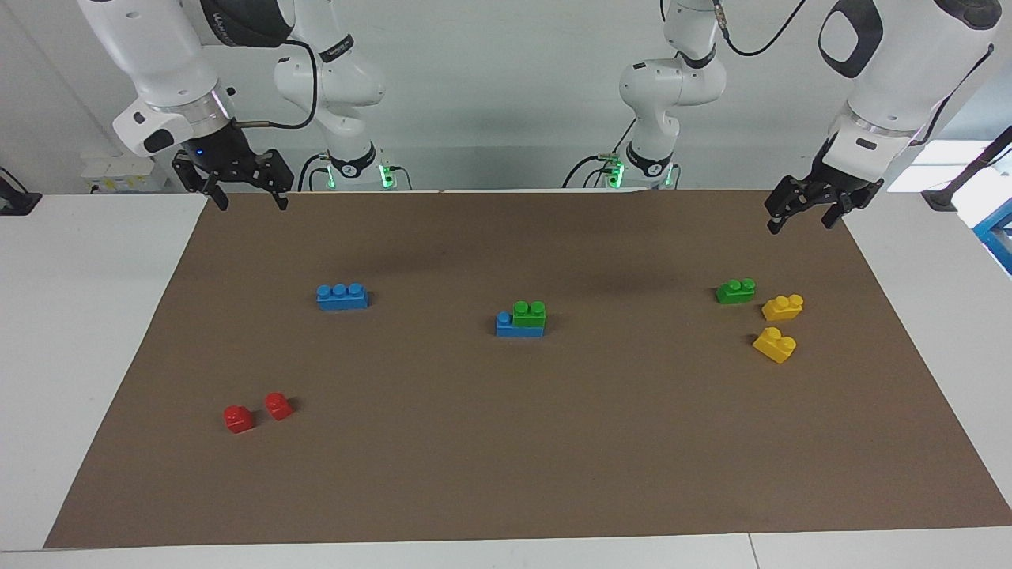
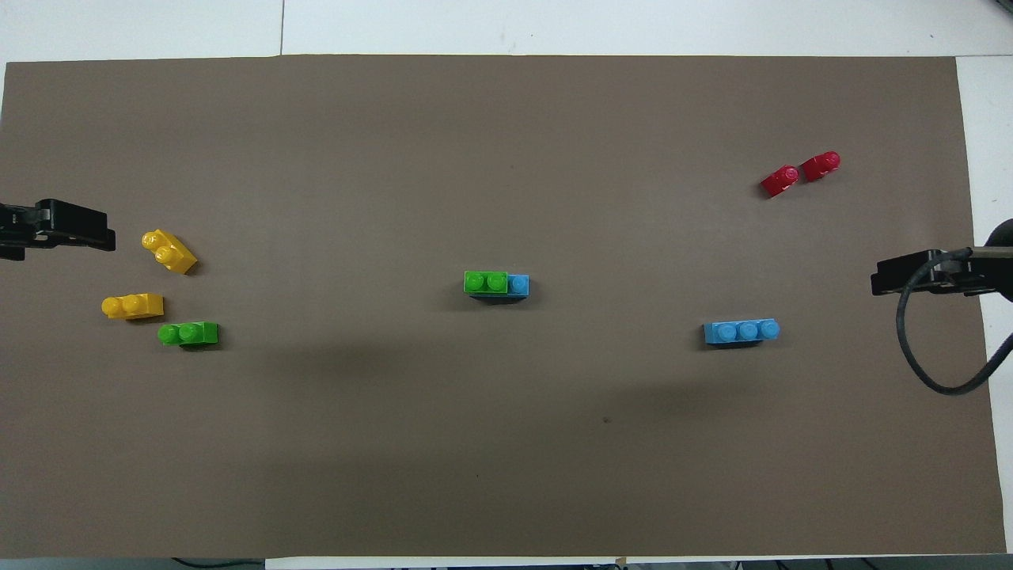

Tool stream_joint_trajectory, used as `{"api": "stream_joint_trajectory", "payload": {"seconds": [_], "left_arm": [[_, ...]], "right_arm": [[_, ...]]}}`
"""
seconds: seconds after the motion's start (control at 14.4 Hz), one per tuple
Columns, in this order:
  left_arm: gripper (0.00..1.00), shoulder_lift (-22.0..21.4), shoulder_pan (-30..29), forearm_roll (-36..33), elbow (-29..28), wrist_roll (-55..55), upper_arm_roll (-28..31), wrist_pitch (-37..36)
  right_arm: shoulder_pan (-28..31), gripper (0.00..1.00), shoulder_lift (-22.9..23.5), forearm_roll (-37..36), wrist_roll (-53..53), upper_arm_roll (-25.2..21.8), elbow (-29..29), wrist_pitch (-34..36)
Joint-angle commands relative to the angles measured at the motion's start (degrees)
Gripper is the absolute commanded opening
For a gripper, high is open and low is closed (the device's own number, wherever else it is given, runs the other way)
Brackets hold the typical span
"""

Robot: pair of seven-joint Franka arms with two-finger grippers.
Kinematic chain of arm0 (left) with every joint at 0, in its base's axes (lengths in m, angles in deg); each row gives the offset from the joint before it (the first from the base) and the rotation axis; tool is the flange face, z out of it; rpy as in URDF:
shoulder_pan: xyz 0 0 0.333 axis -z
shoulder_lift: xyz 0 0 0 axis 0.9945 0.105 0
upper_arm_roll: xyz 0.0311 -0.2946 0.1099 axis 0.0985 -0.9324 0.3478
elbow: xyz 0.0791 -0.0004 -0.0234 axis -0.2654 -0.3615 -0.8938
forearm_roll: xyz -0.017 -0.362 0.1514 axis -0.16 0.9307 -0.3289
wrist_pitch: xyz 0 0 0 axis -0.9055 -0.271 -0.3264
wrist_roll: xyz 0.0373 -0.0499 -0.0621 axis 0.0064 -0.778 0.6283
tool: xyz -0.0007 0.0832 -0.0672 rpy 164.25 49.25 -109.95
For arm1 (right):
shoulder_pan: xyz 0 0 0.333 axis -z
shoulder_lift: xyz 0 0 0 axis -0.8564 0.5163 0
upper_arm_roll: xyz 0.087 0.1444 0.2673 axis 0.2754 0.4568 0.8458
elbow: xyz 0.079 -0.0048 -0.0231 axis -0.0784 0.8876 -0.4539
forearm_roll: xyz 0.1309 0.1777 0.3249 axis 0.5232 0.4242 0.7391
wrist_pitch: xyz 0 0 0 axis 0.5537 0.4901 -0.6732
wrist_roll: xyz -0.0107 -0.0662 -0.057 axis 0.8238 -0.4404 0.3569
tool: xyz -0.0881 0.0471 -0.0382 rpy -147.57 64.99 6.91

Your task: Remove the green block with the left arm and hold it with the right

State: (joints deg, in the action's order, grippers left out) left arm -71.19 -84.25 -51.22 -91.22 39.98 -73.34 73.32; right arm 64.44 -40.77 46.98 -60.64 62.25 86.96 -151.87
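Start: both arms waited, nothing gripped.
Left gripper (image 1: 800, 217) and right gripper (image 1: 248, 197) stood wide; green block (image 1: 529, 313) sat mid-mat between them on blue block (image 1: 518, 327) — right should pin blue.

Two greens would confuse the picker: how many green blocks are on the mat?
2. One green block sits stacked on a blue brick mid-mat; the other green block lies loose beside the yellow bricks.

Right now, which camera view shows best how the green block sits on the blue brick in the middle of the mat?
The facing view: it shows the green block from the side, stacked on the blue brick, one blue stud uncovered. The overhead view shows only their tops, green block beside that blue stud, so the height is not seen.
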Motion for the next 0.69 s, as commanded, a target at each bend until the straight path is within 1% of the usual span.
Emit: {"api": "stream_joint_trajectory", "payload": {"seconds": [0.0, 0.21, 0.42, 0.49, 0.62], "left_arm": [[1.00, -2.1, 0.3, 0.5, -2.6, 0.3, 0.5, 0.9], [1.00, -2.9, 0.1, 0.5, -4.4, 0.3, 0.4, 1.4], [1.00, -4.7, 0.5, 0.5, -9.3, 1.1, 0.4, 6.1], [1.00, -5.5, 0.6, 0.5, -10.9, 3.1, 0.4, 7.7], [1.00, -6.4, 0.9, 0.5, -14.2, 12.5, 0.0, 11.8]], "right_arm": [[0.6, 1.00, -1.1, 1.3, 1.6, 0.0, 0.9, 0.6], [0.6, 1.00, -1.1, 1.3, 1.1, 0.0, 1.0, -0.1], [0.5, 1.00, -1.1, 1.2, -0.8, 0.0, 1.0, -0.5], [0.4, 1.00, -1.1, 1.2, -1.9, 0.0, 1.0, -1.1], [0.4, 1.00, -0.8, 1.2, -3.8, 0.1, 1.0, -1.9]]}}
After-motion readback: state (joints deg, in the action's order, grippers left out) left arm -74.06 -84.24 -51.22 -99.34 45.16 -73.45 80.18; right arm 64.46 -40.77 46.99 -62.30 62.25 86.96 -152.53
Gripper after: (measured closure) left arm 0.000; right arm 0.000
